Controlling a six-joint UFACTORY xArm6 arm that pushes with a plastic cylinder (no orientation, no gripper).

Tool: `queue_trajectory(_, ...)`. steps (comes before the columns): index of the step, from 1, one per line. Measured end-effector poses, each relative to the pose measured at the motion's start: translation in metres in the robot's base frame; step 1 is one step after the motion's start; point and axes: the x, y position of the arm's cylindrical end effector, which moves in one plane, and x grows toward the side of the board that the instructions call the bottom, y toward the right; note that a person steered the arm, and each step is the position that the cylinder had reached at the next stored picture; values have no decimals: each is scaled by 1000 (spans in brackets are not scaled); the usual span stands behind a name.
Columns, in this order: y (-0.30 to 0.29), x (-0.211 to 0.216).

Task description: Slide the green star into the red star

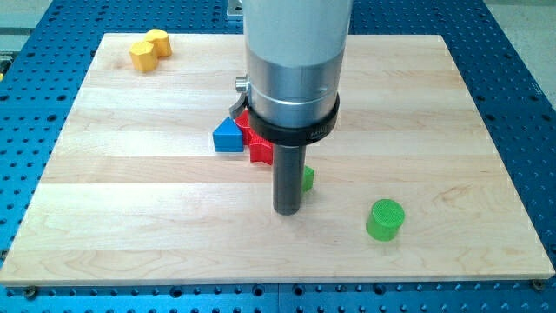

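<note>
My tip [287, 210] rests on the board below the middle of the view. The green star [307, 178] is almost wholly hidden behind the rod; only a green sliver shows at the rod's right side, just above the tip. The red star [260, 149] lies up and to the left of it, partly covered by the arm's collar. Whether the two stars touch is hidden by the rod.
A blue triangle block [228, 136] sits at the red star's left. A green cylinder [385, 219] stands at the lower right. Two yellow blocks [149, 49] lie at the board's top left corner. The arm's wide body hides the blocks behind the red star.
</note>
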Motion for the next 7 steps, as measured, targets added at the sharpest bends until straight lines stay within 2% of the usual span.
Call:
queue_trajectory(2, 37, 0)
queue_trajectory(5, 38, -50)
queue_trajectory(7, 88, -52)
